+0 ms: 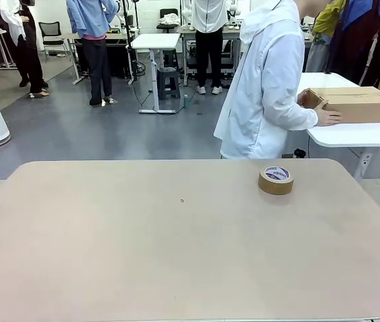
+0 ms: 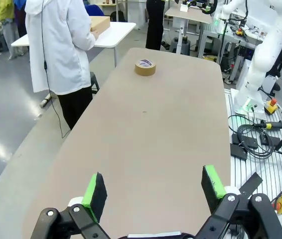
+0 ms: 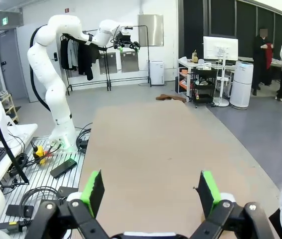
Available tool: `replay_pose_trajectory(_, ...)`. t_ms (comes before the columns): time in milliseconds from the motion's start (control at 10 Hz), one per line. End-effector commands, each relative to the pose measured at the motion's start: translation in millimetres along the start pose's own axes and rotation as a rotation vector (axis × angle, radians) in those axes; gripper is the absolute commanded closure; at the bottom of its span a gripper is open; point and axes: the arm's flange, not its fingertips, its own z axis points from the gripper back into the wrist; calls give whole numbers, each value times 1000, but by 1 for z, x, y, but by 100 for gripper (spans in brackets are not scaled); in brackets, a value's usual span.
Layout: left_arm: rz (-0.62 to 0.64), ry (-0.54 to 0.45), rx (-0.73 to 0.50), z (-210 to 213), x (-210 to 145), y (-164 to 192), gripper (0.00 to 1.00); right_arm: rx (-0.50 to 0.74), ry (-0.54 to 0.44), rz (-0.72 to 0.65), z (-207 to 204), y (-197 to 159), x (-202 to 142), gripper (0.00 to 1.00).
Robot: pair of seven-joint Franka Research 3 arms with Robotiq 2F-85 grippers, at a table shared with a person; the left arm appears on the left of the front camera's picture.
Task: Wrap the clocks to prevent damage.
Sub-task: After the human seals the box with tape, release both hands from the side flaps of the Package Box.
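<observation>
We find no bubble-wrapped clocks near the tape roll [image 1: 275, 180]. The person, beyond it, handles a carton [image 1: 354, 104]. Left gripper [image 2: 153, 186] and right gripper [image 3: 151, 192] gape empty; right arm sits nearer.

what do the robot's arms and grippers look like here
Both arms are glossy white with rounded joints. The left gripper and right gripper each have black linkage fingers with silver bolts, tipped with bright green pads backed in black.

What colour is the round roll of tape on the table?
The round roll of tape is brown, its inner label purple and white; clearest in the front view.
</observation>
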Motion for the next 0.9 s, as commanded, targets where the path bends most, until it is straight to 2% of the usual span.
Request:
replay_pose_trajectory(0, -5, 0, -2, 0, 3, 0, 0, 11, 5, -1, -1, -4, 1, 0)
replay_pose_trajectory(800, -5, 0, -2, 0, 3, 0, 0, 11, 5, -1, -1, -4, 1, 0)
